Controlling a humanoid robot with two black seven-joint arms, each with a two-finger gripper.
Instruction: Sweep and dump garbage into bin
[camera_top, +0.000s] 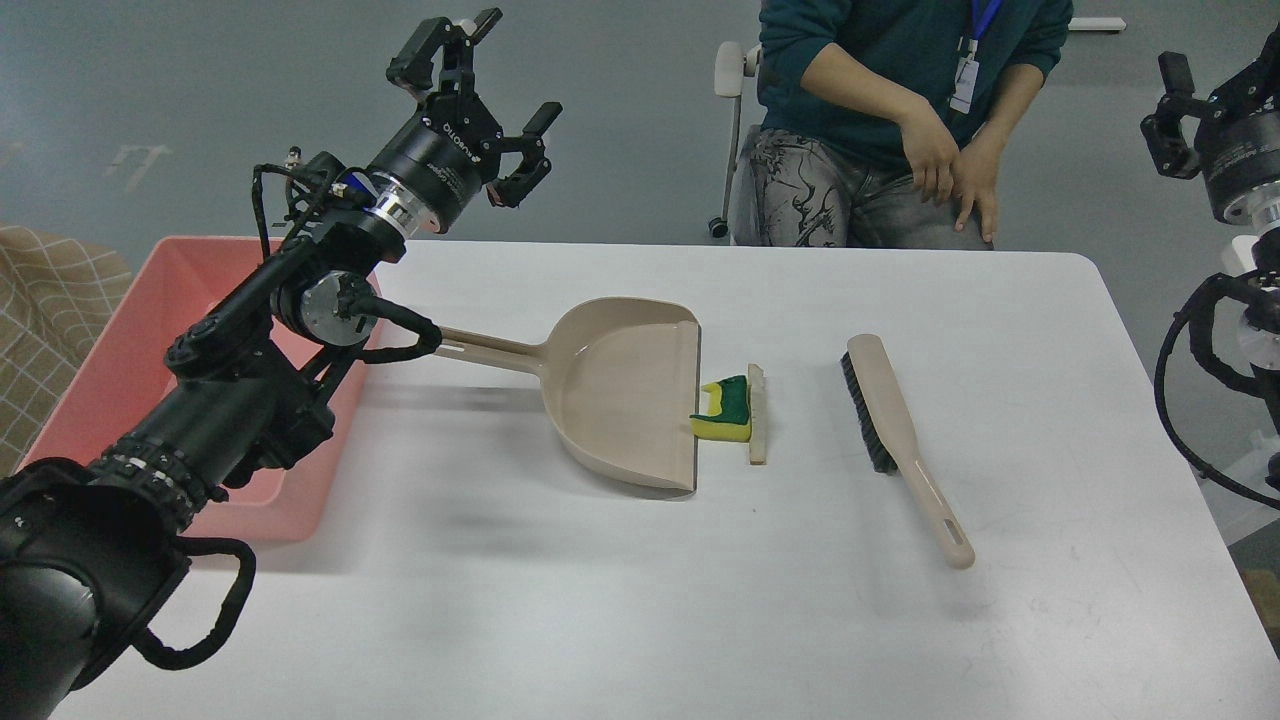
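- The left gripper is hanging high above the far left part of the table, its two black, angular fingers spread wide apart and gripping nothing.
- The left arm is stretching in from the lower left as a chain of matte black cylinders, with a polished silver ring at the wrist and looping black cables.
- The right gripper is showing only at the right edge, raised off the table; it is dark and partly cut off, so I cannot tell how far it is parted.
- The white table is lying smooth and matte with rounded corners and faint scuffs.
- The beige dustpan is resting flat near the table's middle, a glossy plastic scoop with a rounded back, a straight open lip facing right and a long slotted handle running left under the arm.
- The yellow sponge block, porous with a green top layer, is sitting right at the dustpan's lip.
- The white wedge, bread-like with a tan crust, is lying just beside the sponge on its right, long and thin.
- The brush, with a beige plastic handle and a row of dark bristles, is lying well to the right of the garbage.
- The pink bin, a shallow rectangular plastic tub with smooth walls, is sitting at the table's left edge, partly hidden by the arm.
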